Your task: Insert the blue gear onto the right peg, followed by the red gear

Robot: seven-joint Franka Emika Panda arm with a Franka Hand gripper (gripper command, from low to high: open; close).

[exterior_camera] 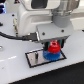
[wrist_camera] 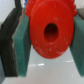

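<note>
Red gear [wrist_camera: 49, 34]: small, rigid plastic, judged light and smooth-sided; best held across its rounded sides. Gripper [wrist_camera: 46, 42] clamped on it, pads [wrist_camera: 19, 42] at either flank, blue gear [exterior_camera: 50, 55] directly below.

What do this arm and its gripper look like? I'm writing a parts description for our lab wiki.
The arm has white, rounded shells. A boxy white-and-grey gripper hangs under it, with a black cable running in from the exterior view's left to a dark plug on its side. In the wrist view the finger pads are teal-green on darker backing. No markings are readable.
</note>
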